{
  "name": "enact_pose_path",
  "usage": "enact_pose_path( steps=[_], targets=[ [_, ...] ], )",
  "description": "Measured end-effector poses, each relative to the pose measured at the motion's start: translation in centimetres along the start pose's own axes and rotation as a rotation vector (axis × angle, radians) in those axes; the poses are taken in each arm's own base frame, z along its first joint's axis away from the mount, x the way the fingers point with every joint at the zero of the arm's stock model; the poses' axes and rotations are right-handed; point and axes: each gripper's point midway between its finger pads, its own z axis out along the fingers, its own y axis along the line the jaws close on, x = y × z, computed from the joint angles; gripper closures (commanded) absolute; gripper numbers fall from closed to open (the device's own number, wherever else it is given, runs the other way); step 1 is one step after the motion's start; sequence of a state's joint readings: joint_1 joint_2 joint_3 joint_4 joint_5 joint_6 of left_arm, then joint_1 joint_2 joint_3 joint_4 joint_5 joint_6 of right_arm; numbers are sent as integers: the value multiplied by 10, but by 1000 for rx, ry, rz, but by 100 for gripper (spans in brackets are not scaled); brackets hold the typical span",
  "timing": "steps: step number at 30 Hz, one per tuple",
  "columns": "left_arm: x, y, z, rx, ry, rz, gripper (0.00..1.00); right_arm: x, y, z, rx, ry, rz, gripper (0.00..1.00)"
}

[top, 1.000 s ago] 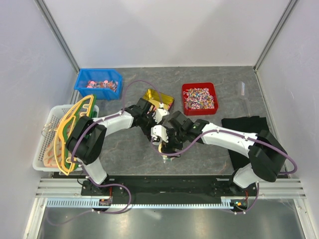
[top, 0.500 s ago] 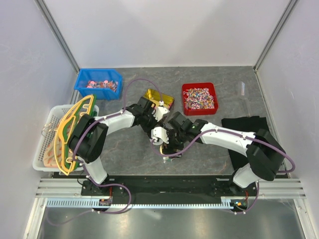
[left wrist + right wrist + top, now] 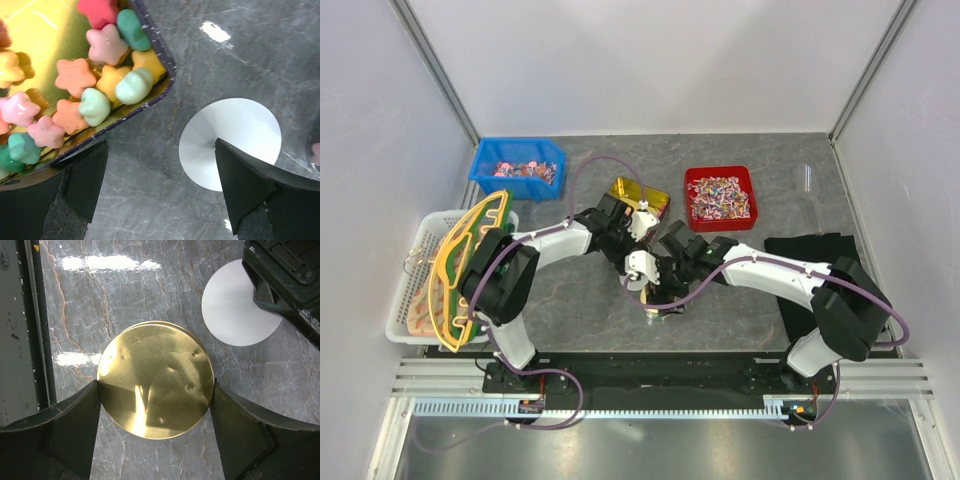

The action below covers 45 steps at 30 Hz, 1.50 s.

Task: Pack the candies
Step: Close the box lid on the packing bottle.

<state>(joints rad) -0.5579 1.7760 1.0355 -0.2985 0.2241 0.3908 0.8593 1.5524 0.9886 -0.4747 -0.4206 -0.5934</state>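
Note:
The candies [image 3: 95, 85] are star-shaped sweets in pink, orange, green, red and yellow. They lie in a gold tray [image 3: 167, 75], which also shows at mid table in the top view [image 3: 638, 190]. My left gripper [image 3: 160, 145] is open and empty, low over the table beside the tray's corner, with a white disc [image 3: 235, 130] by its right finger. In the top view the left gripper [image 3: 640, 238] is just in front of the tray. My right gripper [image 3: 156, 385] is shut on a gold round lid [image 3: 156, 365], its fingers on both edges. In the top view it [image 3: 655, 300] is nearer me.
A red bin [image 3: 720, 195] and a blue bin [image 3: 517, 168] of wrapped sweets stand at the back. A white basket [image 3: 420, 300] with a green-yellow piece is at the left, a black cloth [image 3: 815, 262] at the right. A dark rail [image 3: 25, 330] runs by the lid.
The right arm's forearm has shifted slightly away from me while its gripper stays over the gold lid. The left gripper has moved slightly away from me.

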Motion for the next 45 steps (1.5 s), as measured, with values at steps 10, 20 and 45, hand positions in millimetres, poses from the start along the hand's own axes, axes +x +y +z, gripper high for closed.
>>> enact_pose_path(
  steps=[10, 20, 45],
  targets=[
    [0, 5, 1, -23, 10, -3, 6, 2, -7, -3, 15, -4, 14, 55],
    [1, 10, -3, -61, 2, -5, 7, 5, -12, -5, 26, -6, 30, 54],
    [0, 40, -12, -247, -17, 4, 6, 18, -36, -18, 19, -69, 163, 53]
  ],
)
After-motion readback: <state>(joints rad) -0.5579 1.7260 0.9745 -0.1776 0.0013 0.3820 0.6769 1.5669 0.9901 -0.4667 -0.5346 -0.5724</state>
